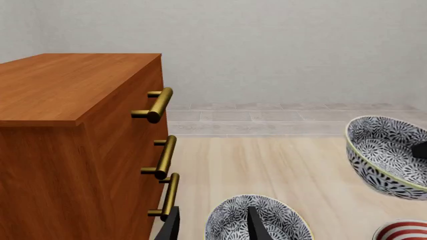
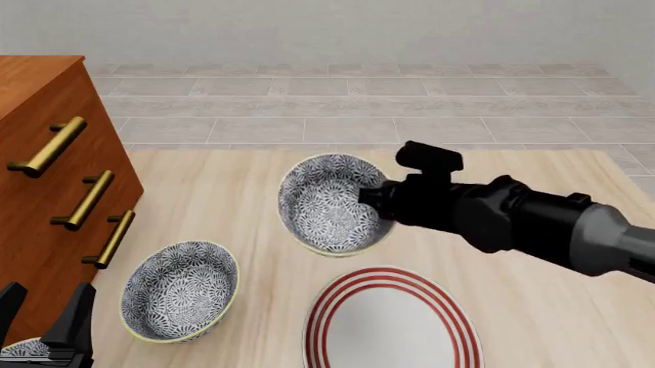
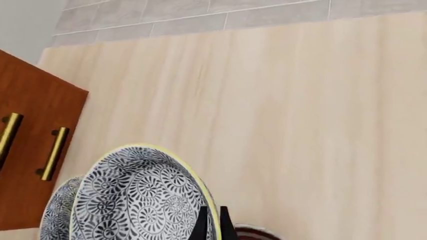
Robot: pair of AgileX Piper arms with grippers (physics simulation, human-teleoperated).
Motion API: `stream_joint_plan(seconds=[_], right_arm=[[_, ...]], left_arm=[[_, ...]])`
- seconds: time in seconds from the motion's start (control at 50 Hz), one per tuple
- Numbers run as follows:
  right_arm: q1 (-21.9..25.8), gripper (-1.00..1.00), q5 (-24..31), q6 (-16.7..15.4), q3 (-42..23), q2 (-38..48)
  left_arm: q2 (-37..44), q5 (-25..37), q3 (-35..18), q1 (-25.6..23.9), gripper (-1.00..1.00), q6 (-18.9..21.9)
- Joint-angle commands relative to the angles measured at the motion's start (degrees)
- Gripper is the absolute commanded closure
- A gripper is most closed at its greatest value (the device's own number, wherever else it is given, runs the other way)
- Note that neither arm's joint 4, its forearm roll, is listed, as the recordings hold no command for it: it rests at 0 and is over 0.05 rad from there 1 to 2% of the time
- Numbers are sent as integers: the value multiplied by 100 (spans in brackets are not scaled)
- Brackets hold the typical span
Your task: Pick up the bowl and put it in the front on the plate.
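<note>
The bowl (image 2: 330, 201), blue-grey patterned with a pale yellow rim, hangs tilted above the table, just behind the plate (image 2: 392, 324). My right gripper (image 2: 372, 198) is shut on its right rim. In the right wrist view the fingers (image 3: 201, 226) pinch the bowl (image 3: 137, 197) at its rim, and a sliver of the plate (image 3: 253, 233) shows below. A look-alike bowl (image 2: 179, 290) rests on the table at the front left. My left gripper (image 2: 43, 316) stands open at the front left corner, empty. The left wrist view shows the held bowl (image 1: 387, 156), the resting bowl (image 1: 230, 222) and the plate (image 1: 403, 232).
A wooden dresser (image 2: 41, 184) with brass handles (image 2: 92, 201) stands along the table's left side, close to my left gripper. Part of a third patterned bowl (image 2: 21, 349) shows at the bottom left edge. A tiled floor lies beyond the table's far edge.
</note>
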Motion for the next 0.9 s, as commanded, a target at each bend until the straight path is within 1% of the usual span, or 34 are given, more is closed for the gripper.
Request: stream_joint_plan(seconds=[0.02, 0.12, 0.14, 0.3, 0.46, 0.72, 0.9], right_arm=[[-227, 100, -106, 120, 760, -655], [-288, 100, -115, 146, 1015, -823], [-297, 100, -147, 154, 1158, -881], [-251, 100, -303, 254, 1609, -1034], [-194, 100, -612, 423, 2169, -1092], [-244, 100, -811, 413, 2581, -1122], [-234, 100, -1080, 436, 2913, -1054]], left_arm=[[0, 0, 0, 0, -100, 0], [0, 0, 0, 0, -100, 0], [0, 0, 0, 0, -100, 0], [0, 0, 0, 0, -100, 0], [0, 0, 0, 0, -100, 0], [0, 0, 0, 0, -100, 0], [0, 0, 0, 0, -100, 0]])
